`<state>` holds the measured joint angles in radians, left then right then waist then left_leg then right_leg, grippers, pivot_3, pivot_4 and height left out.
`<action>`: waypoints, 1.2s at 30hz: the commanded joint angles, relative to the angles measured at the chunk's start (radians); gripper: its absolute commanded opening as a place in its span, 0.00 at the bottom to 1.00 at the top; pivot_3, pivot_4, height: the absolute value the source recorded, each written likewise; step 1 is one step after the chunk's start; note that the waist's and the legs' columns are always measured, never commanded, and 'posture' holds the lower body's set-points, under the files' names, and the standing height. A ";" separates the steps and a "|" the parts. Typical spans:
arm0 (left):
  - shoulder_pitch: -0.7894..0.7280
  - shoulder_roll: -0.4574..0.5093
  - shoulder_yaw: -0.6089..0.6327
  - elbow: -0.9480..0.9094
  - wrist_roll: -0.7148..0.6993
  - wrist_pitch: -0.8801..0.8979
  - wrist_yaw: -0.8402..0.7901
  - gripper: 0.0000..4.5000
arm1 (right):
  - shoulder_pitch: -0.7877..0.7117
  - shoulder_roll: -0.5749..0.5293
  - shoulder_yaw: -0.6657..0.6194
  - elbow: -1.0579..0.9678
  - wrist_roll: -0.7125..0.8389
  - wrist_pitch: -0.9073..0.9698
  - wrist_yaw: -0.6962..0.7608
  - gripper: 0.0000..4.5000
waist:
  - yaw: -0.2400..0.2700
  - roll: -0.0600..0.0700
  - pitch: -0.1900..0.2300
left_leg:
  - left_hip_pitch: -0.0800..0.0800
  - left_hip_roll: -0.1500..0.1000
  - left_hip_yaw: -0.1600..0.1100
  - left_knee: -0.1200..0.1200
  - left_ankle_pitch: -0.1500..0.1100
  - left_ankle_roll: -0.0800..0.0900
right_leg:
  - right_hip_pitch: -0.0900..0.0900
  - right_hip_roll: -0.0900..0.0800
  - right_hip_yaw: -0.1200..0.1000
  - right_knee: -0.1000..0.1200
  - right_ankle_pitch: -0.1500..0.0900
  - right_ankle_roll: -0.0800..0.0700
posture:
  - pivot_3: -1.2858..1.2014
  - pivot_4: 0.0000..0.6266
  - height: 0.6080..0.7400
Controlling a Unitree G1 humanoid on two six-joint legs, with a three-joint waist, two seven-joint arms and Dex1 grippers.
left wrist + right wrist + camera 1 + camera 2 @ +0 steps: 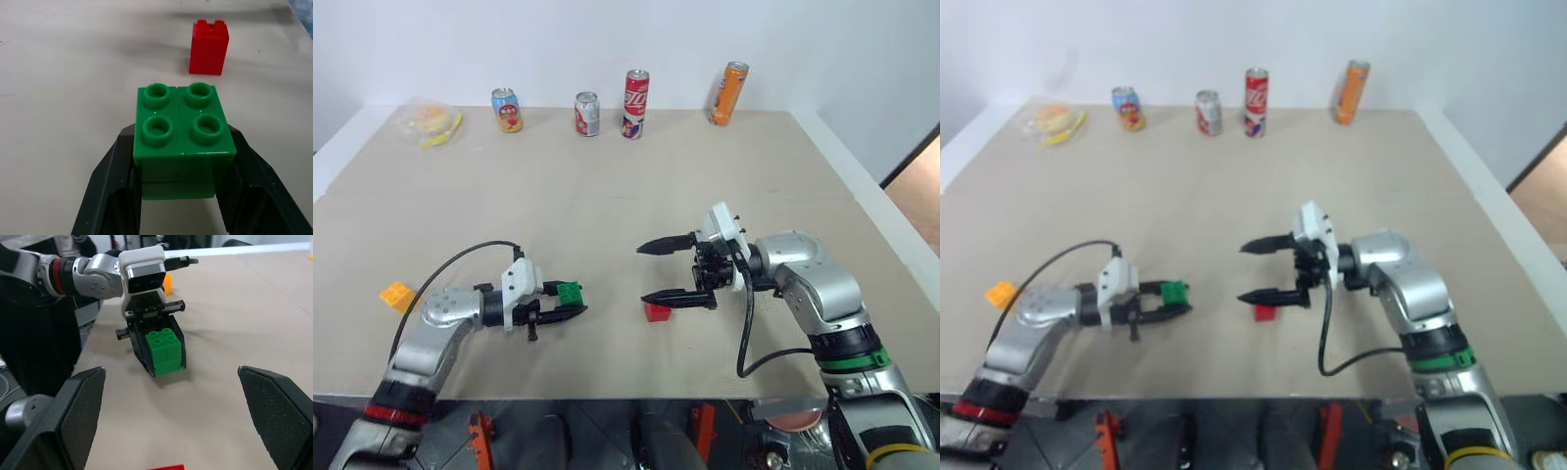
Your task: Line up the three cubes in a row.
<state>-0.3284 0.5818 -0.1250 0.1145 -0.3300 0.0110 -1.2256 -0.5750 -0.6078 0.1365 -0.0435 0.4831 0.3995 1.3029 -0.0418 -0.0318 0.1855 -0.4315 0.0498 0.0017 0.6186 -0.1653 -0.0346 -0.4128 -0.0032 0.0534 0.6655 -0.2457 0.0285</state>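
My left gripper point(574, 300) is shut on the green cube point(570, 292), holding it by its sides just above the table, studs up point(181, 142). The red cube point(657, 311) stands on the table a short way right of it, right beside the near finger of my right gripper point(642, 273). That gripper is open wide, holds nothing and points left toward the green cube point(165, 351). The yellow-orange cube point(398, 296) lies at the near left, behind my left arm.
Several drink cans stand along the far edge: a blue one point(507, 110), a short one point(587, 114), a tall red one point(635, 103) and an orange one point(729, 93). A clear bag with yellow contents point(429, 122) lies at the far left.
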 commanded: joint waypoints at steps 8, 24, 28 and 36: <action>-0.177 -0.054 -0.071 0.191 0.026 -0.078 -0.187 0.30 | 0.126 -0.081 -0.121 -0.164 0.034 0.020 -0.093 1.00 | 0.008 0.000 0.000 | -0.006 0.000 -0.001 0.000 0.000 0.000 | -0.006 0.001 0.000 0.001 0.001 0.004 | 0.52 0.24 1.00; -0.193 -0.111 -0.123 0.169 0.091 -0.010 -0.151 0.30 | 0.165 -0.092 -0.139 -0.215 0.056 0.047 -0.149 1.00 | 0.009 0.000 0.000 | -0.006 0.001 -0.001 0.002 0.000 0.001 | -0.005 0.002 0.001 0.002 0.003 0.005 | 0.52 0.24 1.00; -0.195 -0.116 -0.120 0.165 0.095 0.000 -0.138 0.30 | 0.158 -0.091 -0.135 -0.209 0.056 0.045 -0.150 1.00 | 0.010 0.000 0.000 | -0.006 0.001 -0.001 0.003 0.000 0.001 | -0.005 0.002 0.001 0.002 0.003 0.005 | 0.52 0.24 1.00; -0.189 -0.118 -0.107 0.158 0.091 -0.023 -0.124 0.76 | 0.138 -0.088 -0.130 -0.192 0.054 0.040 -0.140 1.00 | 0.011 0.000 0.000 | -0.006 0.001 -0.001 0.005 0.000 0.001 | -0.004 0.002 0.001 0.002 0.004 0.006 | 0.52 0.24 1.00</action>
<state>-0.5113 0.4622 -0.2478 0.3033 -0.2339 0.0057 -1.3523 -0.4130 -0.6869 0.0322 -0.2144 0.5180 0.4503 1.1551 -0.0307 -0.0318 0.1855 -0.4372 0.0505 0.0007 0.6232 -0.1653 -0.0339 -0.4172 -0.0010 0.0542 0.6673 -0.2416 0.0343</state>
